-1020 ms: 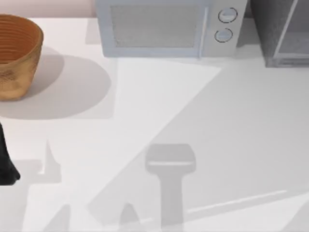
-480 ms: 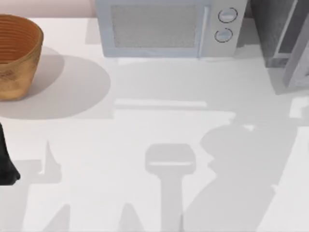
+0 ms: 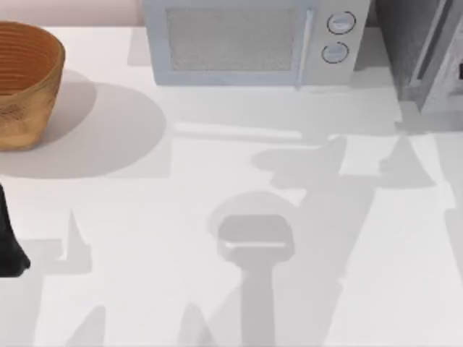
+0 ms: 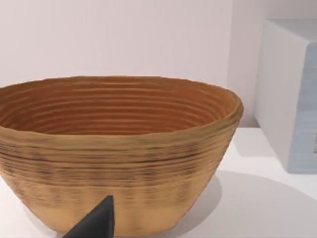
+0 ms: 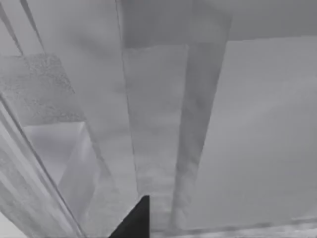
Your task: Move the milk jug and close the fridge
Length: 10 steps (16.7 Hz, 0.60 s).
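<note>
A: One microwave (image 3: 249, 43) with two knobs, one wicker basket (image 3: 25, 83) well left of it, one fridge (image 3: 419, 50) just right of it, cut off by the frame.
B: Grippers?
A: Left arm (image 3: 9, 242) parked below the basket, mostly cropped; fingers, cannot tell. Right wrist view sits close against the fridge's pale door panel (image 5: 158, 124); one dark fingertip (image 5: 133, 220) visible, spread unclear.

One woven basket (image 3: 25, 83), one microwave (image 3: 249, 43) with two round knobs (image 3: 341, 23), and one fridge (image 3: 423, 47).
</note>
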Each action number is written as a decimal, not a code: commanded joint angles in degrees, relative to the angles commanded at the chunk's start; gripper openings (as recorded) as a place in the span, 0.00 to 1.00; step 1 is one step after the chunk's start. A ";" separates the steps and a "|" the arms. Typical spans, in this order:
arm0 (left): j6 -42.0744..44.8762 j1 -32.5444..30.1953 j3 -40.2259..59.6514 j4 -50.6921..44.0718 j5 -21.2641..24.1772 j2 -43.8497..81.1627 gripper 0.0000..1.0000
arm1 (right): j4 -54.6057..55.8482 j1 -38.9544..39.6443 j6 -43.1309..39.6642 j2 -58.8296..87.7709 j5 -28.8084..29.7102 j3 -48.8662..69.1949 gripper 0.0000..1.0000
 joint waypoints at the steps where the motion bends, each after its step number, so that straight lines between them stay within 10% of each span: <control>1: 0.00 0.00 0.00 0.00 0.00 0.00 1.00 | 0.00 0.00 0.00 0.00 0.00 0.00 1.00; 10: 0.00 0.00 0.00 0.00 0.00 0.00 1.00 | -3.13 -0.96 -0.12 12.79 0.65 15.39 1.00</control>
